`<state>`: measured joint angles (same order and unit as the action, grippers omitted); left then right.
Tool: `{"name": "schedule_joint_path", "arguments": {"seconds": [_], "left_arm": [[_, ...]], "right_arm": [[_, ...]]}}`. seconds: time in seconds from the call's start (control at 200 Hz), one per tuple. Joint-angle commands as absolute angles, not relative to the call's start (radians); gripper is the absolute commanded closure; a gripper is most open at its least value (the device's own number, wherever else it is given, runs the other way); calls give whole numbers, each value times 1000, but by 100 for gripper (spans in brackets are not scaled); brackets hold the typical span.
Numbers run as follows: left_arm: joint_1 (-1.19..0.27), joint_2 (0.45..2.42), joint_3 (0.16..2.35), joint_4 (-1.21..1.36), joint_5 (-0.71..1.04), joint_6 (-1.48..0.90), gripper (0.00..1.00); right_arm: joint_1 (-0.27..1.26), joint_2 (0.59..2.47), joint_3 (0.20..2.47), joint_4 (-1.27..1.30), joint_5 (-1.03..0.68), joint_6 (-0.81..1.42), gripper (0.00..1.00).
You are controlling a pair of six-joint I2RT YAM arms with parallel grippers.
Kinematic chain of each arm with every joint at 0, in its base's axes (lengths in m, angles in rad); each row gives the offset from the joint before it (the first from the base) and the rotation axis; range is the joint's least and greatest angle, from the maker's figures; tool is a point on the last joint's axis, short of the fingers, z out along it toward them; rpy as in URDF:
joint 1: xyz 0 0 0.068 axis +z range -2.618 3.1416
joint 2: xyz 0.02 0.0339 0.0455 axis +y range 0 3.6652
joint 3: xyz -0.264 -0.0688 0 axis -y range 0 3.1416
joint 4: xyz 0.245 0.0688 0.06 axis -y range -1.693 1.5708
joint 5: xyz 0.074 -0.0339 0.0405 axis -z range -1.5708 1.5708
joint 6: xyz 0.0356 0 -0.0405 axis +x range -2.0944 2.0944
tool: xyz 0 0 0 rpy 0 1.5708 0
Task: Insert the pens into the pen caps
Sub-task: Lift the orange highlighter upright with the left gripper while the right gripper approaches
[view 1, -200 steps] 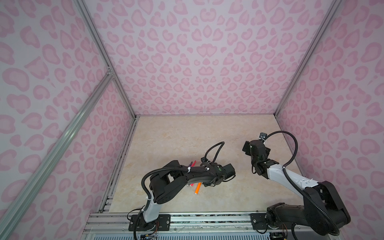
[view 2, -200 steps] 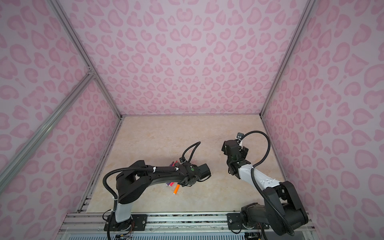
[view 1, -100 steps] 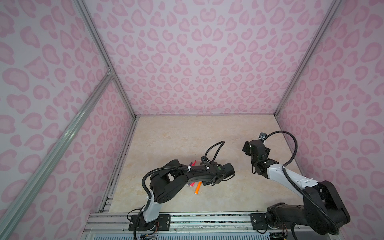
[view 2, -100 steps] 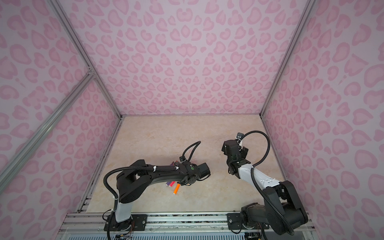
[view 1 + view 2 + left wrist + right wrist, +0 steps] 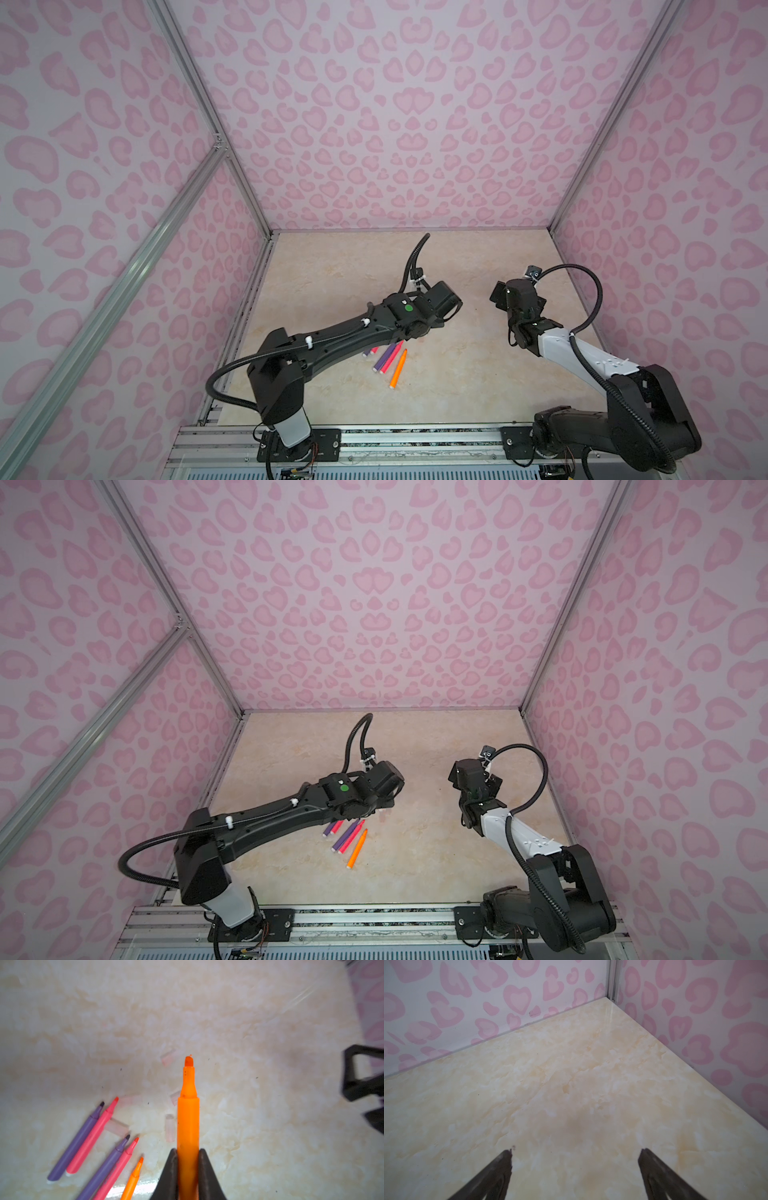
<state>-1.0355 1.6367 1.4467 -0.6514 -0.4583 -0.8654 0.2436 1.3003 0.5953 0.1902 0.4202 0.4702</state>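
Beige marble table (image 5: 353, 266), pink heart walls (image 5: 415, 124) all round. We've got the left gripper (image 5: 188, 1152) clamped on an orange pen (image 5: 188, 1122). In both top views the other five pens (image 5: 388, 359) lie at its 7 o'clock, with faint pen caps (image 5: 169, 1127) scattered beside them. The right gripper (image 5: 576, 1150) gapes wide at 3 o'clock, holding nothing.

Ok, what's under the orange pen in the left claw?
Beige table, with one clear cap beside the pen; a second cap is partly hidden behind it.
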Motion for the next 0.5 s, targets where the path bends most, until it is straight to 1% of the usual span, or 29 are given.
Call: {"name": "schedule_joint_path", "arguments": {"seconds": [0.0, 0.045, 0.115, 0.15, 0.185, 0.225, 0.29, 0.37, 0.405, 0.44, 0.495], "left_arm": [[-1039, 1509, 1434, -590, -575, -512, 96], [-1041, 1422, 1359, -499, -644, -415, 96], [-1041, 1268, 1127, -240, -701, -226, 96], [-1037, 1197, 1026, -111, -719, -141, 96], [-1026, 1146, 943, -21, -707, -86, 96], [-1006, 1108, 905, -11, -651, -53, 96], [-986, 1068, 836, 14, -543, -20, 96], [-977, 1021, 672, 224, -302, 43, 96], [-977, 1018, 630, 288, -228, 63, 96], [-974, 1029, 615, 313, -191, 75, 96], [-958, 1057, 620, 316, -184, 78, 96]], "right_arm": [[236, 1283, 578, 206, 392, 494, 2], [236, 1264, 585, 177, 398, 498, 2], [235, 1227, 598, 141, 414, 552, 2], [235, 1208, 603, 165, 380, 560, 2], [236, 1192, 613, 198, 304, 545, 2], [249, 1179, 623, 233, 234, 557, 2], [303, 1172, 637, 277, 188, 572, 3], [406, 1155, 664, 290, 175, 556, 7], [457, 1134, 663, 297, 179, 544, 8], [499, 1106, 640, 319, 191, 537, 7], [551, 1051, 576, 388, 214, 568, 7]]}}
